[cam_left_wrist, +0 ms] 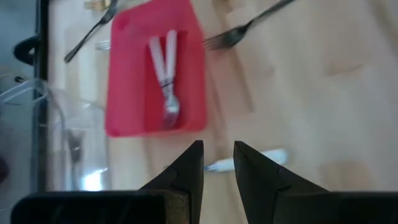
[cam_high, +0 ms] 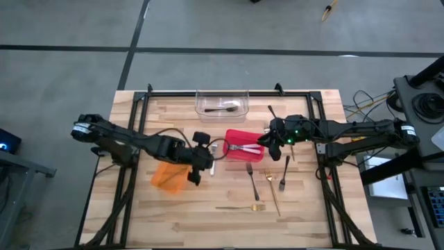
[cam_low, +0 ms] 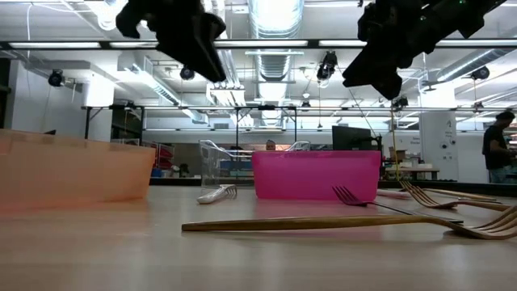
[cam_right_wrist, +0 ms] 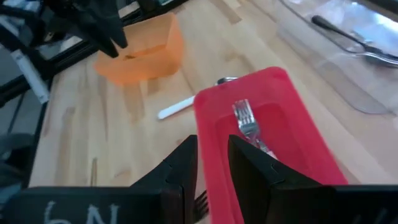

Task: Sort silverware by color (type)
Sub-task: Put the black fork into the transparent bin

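Just past my left gripper (cam_left_wrist: pixel 217 167), fingers narrowly parted and empty, I see a white-handled fork (cam_left_wrist: pixel 249 160). My right gripper (cam_right_wrist: pixel 211 163), likewise narrow, hovers before the red bin (cam_right_wrist: pixel 217 134) holding two white-handled silver forks (cam_right_wrist: pixel 246 121).

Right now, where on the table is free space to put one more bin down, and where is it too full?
Free: the bare wood along the table's near edge on the left, below the orange bin, and the strip left of the clear bin. Crowded: the loose forks below and right of the red bin, near where the right gripper hovers.
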Motion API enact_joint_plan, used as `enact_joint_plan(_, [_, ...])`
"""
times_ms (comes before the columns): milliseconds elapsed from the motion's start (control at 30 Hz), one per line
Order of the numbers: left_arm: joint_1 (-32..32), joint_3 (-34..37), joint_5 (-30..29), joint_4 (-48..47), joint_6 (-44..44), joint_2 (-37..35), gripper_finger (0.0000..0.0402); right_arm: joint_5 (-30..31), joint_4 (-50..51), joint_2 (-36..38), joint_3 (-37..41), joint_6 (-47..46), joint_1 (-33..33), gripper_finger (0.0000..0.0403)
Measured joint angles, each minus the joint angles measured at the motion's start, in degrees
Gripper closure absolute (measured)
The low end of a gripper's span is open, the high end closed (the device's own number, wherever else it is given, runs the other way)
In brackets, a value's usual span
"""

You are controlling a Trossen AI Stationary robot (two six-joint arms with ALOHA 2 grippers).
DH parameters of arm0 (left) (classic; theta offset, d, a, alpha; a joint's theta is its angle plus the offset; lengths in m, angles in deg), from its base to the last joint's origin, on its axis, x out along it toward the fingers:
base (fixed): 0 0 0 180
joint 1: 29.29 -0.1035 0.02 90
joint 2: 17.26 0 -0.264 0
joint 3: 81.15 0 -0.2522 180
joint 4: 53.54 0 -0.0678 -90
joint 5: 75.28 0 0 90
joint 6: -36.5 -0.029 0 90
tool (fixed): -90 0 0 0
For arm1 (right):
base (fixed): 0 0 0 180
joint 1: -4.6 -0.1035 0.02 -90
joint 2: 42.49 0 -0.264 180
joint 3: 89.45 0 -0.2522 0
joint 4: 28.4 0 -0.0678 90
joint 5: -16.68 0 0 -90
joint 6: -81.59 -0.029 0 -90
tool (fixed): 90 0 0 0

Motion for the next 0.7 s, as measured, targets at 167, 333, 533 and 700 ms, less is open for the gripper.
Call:
enact_joint_plan(167, [-5.33,1.15,2.83,-0.06,-4.89,-0.83,0.0331,2.72,1.10,0.00,0.00,-3.26,-0.58,0.0323])
enact_joint_plan(333, [-11.51,1.38,8.30,-1.51,-10.88,-4.20,0.0331,4.86,3.23,0.00,0.00,-6.65,-0.58,0.0323])
enact_joint_plan(533, [-21.24,1.62,18.32,-1.01,-15.79,-9.88,0.0331,8.06,5.28,0.02,0.00,-12.22,0.94,0.0323])
enact_joint_plan(700, [-28.81,3.55,27.90,5.28,-17.01,-12.54,0.0331,10.77,6.15,-0.21,0.00,-16.41,4.33,0.0323])
